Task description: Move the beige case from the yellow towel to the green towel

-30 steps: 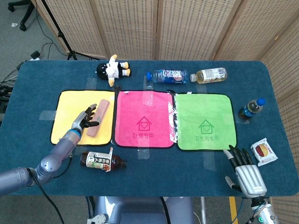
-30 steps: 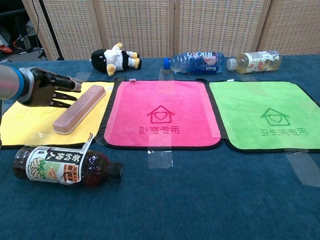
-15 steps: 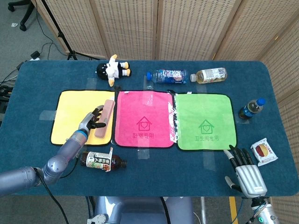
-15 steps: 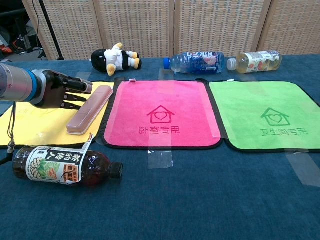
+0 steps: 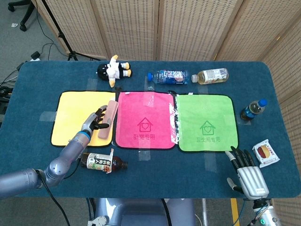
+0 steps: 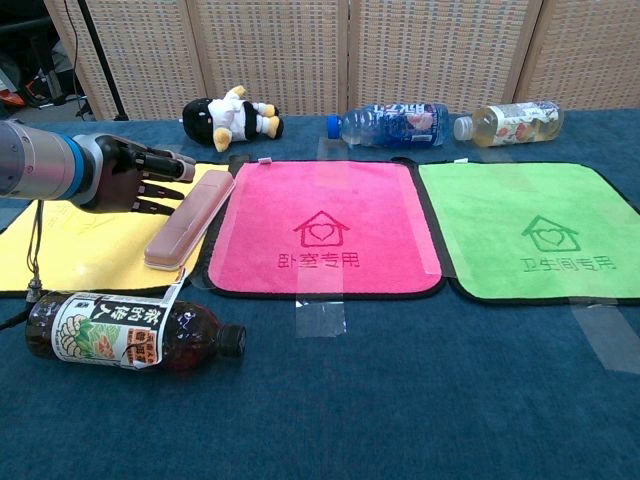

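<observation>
The beige case (image 5: 107, 120) (image 6: 189, 221) lies lengthwise on the right edge of the yellow towel (image 5: 74, 117) (image 6: 75, 250), its far end against the pink towel (image 5: 145, 120) (image 6: 325, 225). My left hand (image 5: 97, 119) (image 6: 134, 181) is just left of the case, fingers stretched out and touching its long side without grasping it. The green towel (image 5: 205, 122) (image 6: 540, 230) lies bare to the right of the pink one. My right hand (image 5: 246, 170) rests open at the table's near right edge and shows only in the head view.
A dark tea bottle (image 5: 101, 162) (image 6: 128, 330) lies just in front of the yellow towel. A plush toy (image 5: 114, 69), a water bottle (image 5: 168, 76) and a pale drink bottle (image 5: 212, 75) line the back. A cola bottle (image 5: 253, 109) and a snack pack (image 5: 265, 153) sit at right.
The left hand has moved right across the yellow towel, and the case has slid right with it from the towel's inner part to its right edge. The right hand has not moved.
</observation>
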